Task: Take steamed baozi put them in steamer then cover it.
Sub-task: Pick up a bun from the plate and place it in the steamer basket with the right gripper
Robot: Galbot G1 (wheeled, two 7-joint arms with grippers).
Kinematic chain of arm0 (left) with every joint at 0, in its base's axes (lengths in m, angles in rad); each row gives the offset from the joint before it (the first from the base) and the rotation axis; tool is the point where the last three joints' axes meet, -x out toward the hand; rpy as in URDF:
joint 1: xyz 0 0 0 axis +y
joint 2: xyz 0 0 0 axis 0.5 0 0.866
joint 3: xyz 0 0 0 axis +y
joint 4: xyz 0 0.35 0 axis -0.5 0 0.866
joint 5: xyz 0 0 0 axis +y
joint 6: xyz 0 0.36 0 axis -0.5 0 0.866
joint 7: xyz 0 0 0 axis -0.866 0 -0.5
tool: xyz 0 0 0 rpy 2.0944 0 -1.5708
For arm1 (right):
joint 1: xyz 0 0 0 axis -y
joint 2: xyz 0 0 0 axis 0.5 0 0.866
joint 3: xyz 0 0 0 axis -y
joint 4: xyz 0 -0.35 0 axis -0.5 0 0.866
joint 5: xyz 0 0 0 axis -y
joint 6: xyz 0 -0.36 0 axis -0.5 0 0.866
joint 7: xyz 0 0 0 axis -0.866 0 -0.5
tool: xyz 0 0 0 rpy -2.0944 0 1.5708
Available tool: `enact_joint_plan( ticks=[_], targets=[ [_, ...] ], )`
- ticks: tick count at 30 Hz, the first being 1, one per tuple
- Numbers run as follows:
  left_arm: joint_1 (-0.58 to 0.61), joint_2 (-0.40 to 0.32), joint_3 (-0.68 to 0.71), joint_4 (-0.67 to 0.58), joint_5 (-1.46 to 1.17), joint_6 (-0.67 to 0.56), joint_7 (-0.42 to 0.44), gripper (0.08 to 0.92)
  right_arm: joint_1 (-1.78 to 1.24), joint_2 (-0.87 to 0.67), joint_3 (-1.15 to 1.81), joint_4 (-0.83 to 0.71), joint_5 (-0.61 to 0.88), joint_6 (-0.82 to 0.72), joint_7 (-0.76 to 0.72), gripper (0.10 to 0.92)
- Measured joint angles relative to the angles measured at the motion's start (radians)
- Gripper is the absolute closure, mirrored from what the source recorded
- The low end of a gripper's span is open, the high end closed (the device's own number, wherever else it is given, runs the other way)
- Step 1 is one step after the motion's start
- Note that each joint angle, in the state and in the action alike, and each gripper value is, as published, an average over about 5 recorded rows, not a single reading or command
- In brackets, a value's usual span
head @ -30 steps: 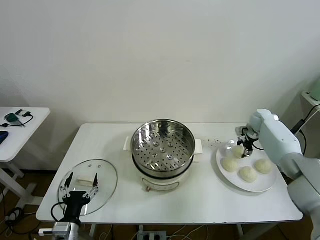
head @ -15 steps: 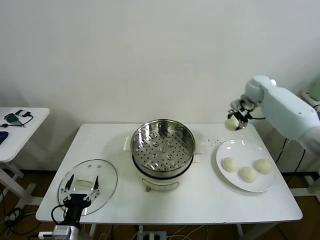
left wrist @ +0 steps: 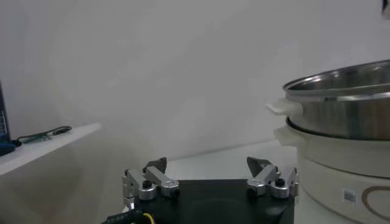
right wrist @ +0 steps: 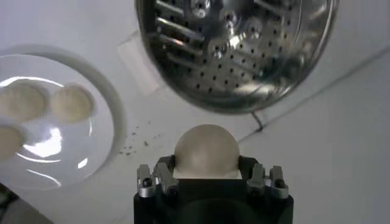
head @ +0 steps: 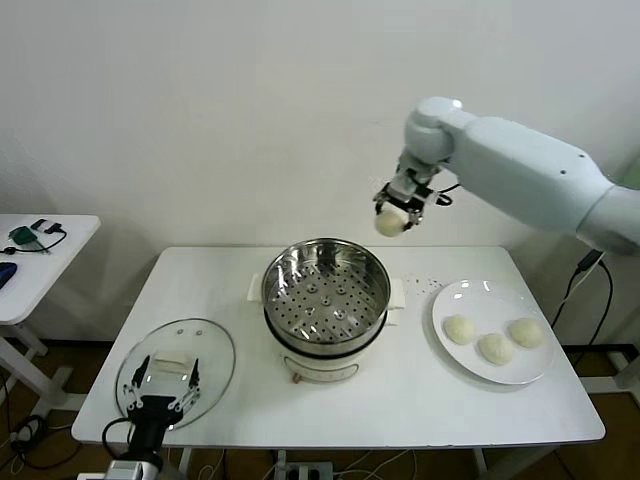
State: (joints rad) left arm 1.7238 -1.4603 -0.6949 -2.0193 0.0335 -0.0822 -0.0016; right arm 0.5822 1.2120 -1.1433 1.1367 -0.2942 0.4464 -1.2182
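While the right gripper (head: pixel 396 213) hangs in the air above and just behind the far right rim of the round shiny stainless-steel steamer (head: pixel 326 290), its fingers are clamped on one small round cream-white baozi (head: pixel 389 223), which the right wrist view shows seated between the two finger sets (right wrist: pixel 206 152). That steamer stands uncovered near the middle of the white rectangular table (head: pixel 420 395), its perforated tray (head: pixel 325 301) bare and its white base and side handles showing. To its right on the table lies a flat white round plate (head: pixel 530 368) carrying three more cream-white buns (head: pixel 494 347), set close together and well apart from the pot. At the table's front left corner rests the round clear glass cover (head: pixel 213 362) with its metal rim and white rectangular handle, lying flat, well apart from the steamer. The left gripper (head: pixel 160 380) hovers over that lid near the table edge, its fingers spread apart and holding nothing; the left wrist view shows both finger pairs (left wrist: pixel 151 182) wide, with the steamer's side beyond them. A second white table (head: pixel 40 262) stands off to the left with small dark items on it.
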Motion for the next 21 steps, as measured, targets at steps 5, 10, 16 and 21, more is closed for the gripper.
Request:
enact_joint_plan(
  ticks=[5, 10, 16, 21],
  targets=[
    [0.006, -0.001, -0.001, -0.01, 0.002, 0.006, -0.005, 0.177, -0.056, 0.063, 0.015, -0.006, -0.106, 0.054, 0.021, 0.339],
    [0.011, -0.002, -0.002, -0.018, 0.002, 0.008, -0.007, 0.177, -0.119, 0.114, 0.036, -0.032, -0.218, 0.105, 0.043, 0.338],
    [0.016, -0.001, -0.011, -0.019, -0.004, 0.009, -0.009, 0.177, -0.182, 0.152, 0.051, -0.061, -0.318, 0.145, 0.064, 0.331],
    [0.016, 0.0, -0.014, -0.019, -0.008, 0.009, -0.01, 0.177, -0.227, 0.178, 0.071, -0.091, -0.38, 0.165, 0.078, 0.328]
  ],
)
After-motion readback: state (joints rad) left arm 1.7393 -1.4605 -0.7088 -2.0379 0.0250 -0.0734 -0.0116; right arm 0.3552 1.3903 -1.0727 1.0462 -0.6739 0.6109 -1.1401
